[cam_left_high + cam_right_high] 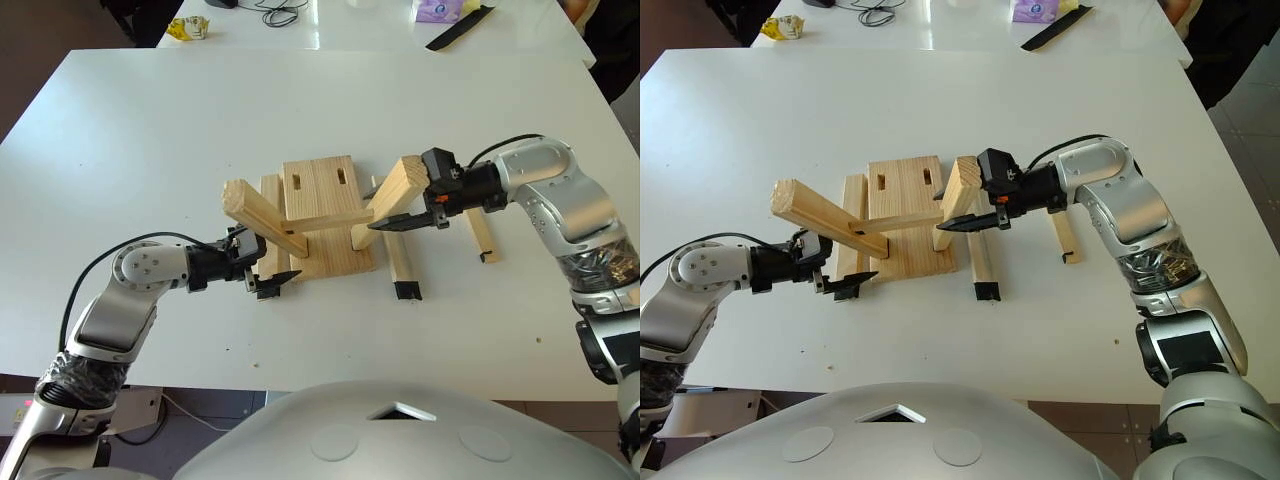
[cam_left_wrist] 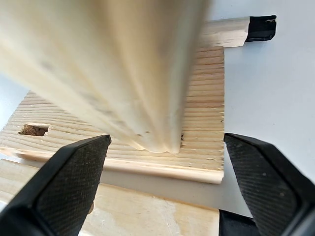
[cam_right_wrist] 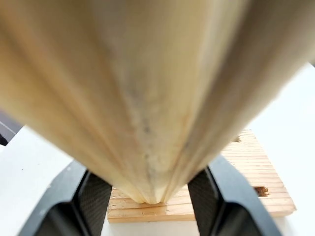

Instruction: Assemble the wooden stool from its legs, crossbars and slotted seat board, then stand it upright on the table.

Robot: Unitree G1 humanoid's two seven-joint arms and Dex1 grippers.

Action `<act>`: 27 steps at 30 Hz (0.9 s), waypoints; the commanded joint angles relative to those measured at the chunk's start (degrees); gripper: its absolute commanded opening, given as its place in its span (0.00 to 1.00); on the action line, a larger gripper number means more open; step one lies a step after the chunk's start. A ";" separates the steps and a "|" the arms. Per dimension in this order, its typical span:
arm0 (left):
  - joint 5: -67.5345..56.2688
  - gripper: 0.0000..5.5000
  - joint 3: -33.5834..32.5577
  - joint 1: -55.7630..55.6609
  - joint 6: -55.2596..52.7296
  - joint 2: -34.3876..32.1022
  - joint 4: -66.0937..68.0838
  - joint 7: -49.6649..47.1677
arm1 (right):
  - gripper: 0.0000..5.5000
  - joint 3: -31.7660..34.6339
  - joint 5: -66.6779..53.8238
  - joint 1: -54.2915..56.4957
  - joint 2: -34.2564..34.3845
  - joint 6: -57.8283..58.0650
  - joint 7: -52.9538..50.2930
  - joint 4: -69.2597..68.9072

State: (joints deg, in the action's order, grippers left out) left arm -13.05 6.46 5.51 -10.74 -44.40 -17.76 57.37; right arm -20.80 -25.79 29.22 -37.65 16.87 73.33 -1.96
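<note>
**Left gripper spread beside a stool leg, right gripper clamped on another, over the seat board**

Left gripper (image 2: 167,162) sits nearest, low over the front left of the white tabletop (image 1: 150,130). Its two black fingers are spread wide. The end of the left leg (image 1: 250,205) shows between them, with a gap on each side. This leg slants up and away to the left, and its lower end is over the near part of the seat board (image 1: 320,185).

The seat board lies flat at the middle of the tabletop, with two small slots near its far edge. A loose wooden bar (image 1: 270,205) lies just beside its left edge.

A thin crossbar (image 1: 330,219) runs across above the board, from the left leg to the right leg (image 1: 400,185). The right leg slants up to the right. The right gripper (image 3: 150,199) holds it, one pad pressed on each side.

Right of the board lies a black-capped bar (image 1: 402,268). Farther right, a second bar (image 1: 482,238) lies below the right arm.
</note>
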 commanded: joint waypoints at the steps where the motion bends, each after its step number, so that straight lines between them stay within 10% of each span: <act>1: 0.58 0.78 3.66 -1.99 0.73 2.57 -2.35 -0.07 | 0.37 -10.59 8.94 -8.47 3.32 2.93 -2.89 3.43; 13: 0.70 0.78 2.16 -2.34 0.98 2.91 -1.58 -0.30 | 0.37 -9.45 9.89 -9.50 0.86 -1.45 -3.01 3.07; 27: -2.94 0.78 -7.70 -0.83 1.49 -0.03 1.07 -0.39 | 0.77 2.38 12.62 -8.56 -0.84 -1.81 -9.93 -1.35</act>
State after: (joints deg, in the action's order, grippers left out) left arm -14.73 0.95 3.89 -8.97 -43.04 -16.80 56.49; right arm -21.62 -13.00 20.16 -36.51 15.52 63.85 -0.71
